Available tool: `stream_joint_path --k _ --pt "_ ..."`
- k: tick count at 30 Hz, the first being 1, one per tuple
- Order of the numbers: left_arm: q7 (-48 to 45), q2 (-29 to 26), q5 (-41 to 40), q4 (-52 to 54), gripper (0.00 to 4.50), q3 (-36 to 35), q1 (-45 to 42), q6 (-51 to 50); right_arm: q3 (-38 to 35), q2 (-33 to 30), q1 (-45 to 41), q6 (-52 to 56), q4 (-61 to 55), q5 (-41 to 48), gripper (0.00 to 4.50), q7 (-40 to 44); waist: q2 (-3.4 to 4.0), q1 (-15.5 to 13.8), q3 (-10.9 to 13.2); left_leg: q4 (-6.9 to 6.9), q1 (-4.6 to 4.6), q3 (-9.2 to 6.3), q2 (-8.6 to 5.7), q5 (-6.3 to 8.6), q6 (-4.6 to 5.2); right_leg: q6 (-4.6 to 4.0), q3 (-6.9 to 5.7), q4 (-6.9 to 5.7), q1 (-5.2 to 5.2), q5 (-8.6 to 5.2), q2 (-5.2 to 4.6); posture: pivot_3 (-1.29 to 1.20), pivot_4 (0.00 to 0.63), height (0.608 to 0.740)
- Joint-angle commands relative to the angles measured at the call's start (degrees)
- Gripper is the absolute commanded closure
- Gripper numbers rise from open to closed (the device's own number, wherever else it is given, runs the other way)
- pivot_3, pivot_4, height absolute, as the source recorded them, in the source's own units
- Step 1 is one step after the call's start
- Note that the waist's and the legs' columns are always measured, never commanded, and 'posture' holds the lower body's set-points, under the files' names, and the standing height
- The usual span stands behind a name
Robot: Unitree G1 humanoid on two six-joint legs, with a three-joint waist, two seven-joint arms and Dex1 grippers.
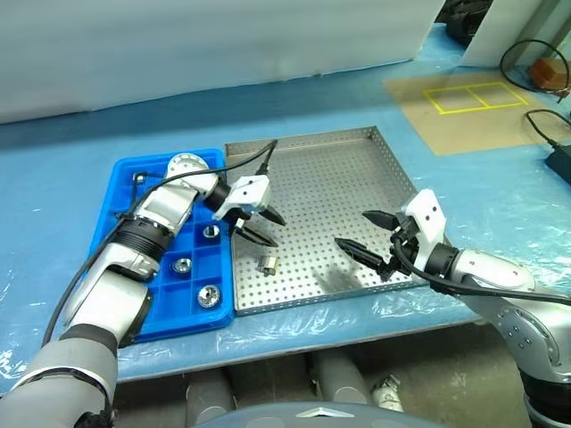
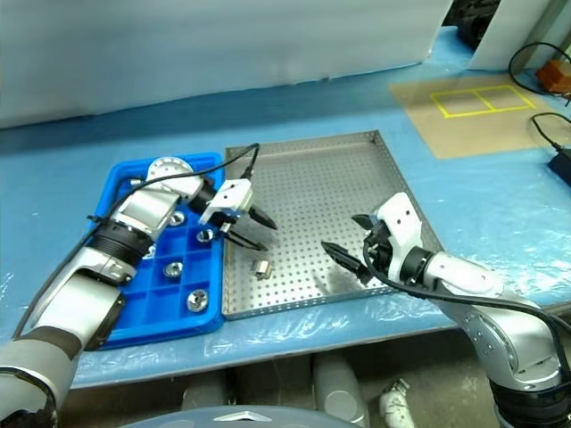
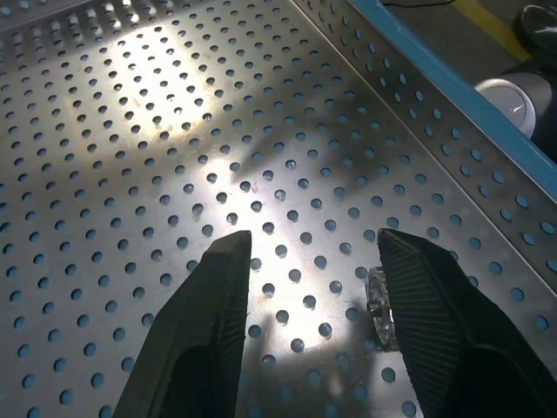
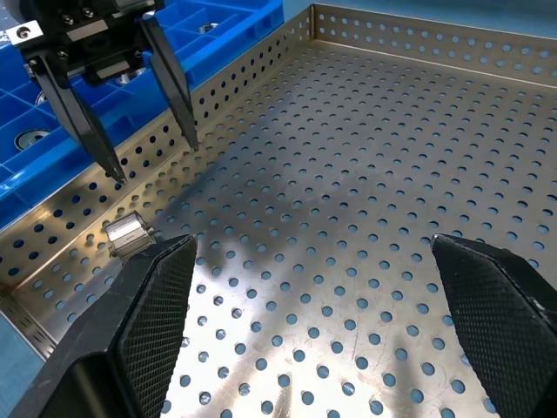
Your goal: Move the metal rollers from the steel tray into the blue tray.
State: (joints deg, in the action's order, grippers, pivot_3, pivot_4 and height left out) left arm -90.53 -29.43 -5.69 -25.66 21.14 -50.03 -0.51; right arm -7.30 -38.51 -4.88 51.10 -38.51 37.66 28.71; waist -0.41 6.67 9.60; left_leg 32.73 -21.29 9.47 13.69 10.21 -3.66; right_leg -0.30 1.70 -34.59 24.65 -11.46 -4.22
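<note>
One metal roller [image 1: 268, 263], a short shiny cylinder, lies on the perforated floor of the steel tray [image 1: 339, 169] near its left wall. My left gripper [image 1: 278, 231] hovers just above and behind it, open, with nothing between its fingers. In the left wrist view the roller [image 3: 379, 306] peeks out beside one finger [image 3: 435, 322]. At least five more rollers sit in separate compartments of the blue tray [image 1: 169, 323], one of them [image 1: 208, 295] near its front. My right gripper [image 1: 352, 228] hangs wide open and empty over the steel tray's front right part.
The blue tray touches the steel tray's left side on a pale blue table covering [image 1: 53, 187]. A brown board with a yellow taped square [image 1: 464, 98] and black cables [image 1: 535, 120] lie at the back right. The table's front edge runs close in front of both trays.
</note>
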Motion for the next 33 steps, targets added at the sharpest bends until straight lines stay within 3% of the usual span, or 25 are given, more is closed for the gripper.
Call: stream_joint_path --k 1,6,9,13,19,33 --pt "-1.32 -1.76 -2.85 6.90 2.08 -2.04 1.34 -2.88 1.08 -0.23 -0.19 -1.77 -0.34 -0.68 0.06 1.00 0.00 -0.19 0.00 -0.01 -0.02 0.00 0.01 0.01 0.01 0.00 0.00 0.03 0.00 0.00 0.00 -0.52 0.150 0.740" --pt "-1.88 -2.77 -3.82 10.79 2.08 -0.88 3.00 -7.83 2.18 0.70 0.89 -1.80 -0.90 -0.59 0.06 0.91 0.01 -1.38 0.01 -0.02 -0.01 0.01 0.01 0.01 0.01 0.00 0.00 0.01 0.02 -0.01 -0.01 -0.51 0.150 0.740" --pt "-1.92 -3.37 -1.60 10.87 1.49 1.57 4.25 -5.50 2.30 0.96 1.70 -1.73 -1.30 -0.71 0.06 0.57 0.01 -1.62 0.01 0.00 0.04 0.03 0.01 -0.01 -0.01 0.00 0.01 -0.03 0.01 -0.01 -0.01 -0.52 0.150 0.740" --pt "0.27 -1.94 -0.04 12.33 0.23 2.66 5.51 -5.19 1.97 0.96 3.05 -1.36 -2.38 -0.25 0.06 0.09 0.01 -1.66 0.01 0.01 0.02 0.03 0.01 -0.01 -0.02 0.01 0.01 -0.03 0.01 -0.01 -0.02 -0.53 0.150 0.740" --pt "5.18 1.61 4.12 8.73 0.23 4.45 4.94 -0.70 1.33 0.71 3.86 -1.14 -3.03 0.02 0.06 -0.56 0.01 -1.58 0.01 0.01 0.01 0.03 0.00 0.00 -0.01 0.01 0.01 -0.02 0.01 -0.01 -0.01 -0.55 0.150 0.740" --pt "4.75 3.58 9.97 -4.98 0.23 6.85 3.04 8.93 0.46 0.77 4.22 -1.29 -3.16 -0.50 0.06 -2.23 0.02 -1.10 0.00 0.01 0.04 0.03 0.01 0.00 -0.02 0.04 0.03 -0.03 0.03 -0.02 0.01 -0.58 0.150 0.740"
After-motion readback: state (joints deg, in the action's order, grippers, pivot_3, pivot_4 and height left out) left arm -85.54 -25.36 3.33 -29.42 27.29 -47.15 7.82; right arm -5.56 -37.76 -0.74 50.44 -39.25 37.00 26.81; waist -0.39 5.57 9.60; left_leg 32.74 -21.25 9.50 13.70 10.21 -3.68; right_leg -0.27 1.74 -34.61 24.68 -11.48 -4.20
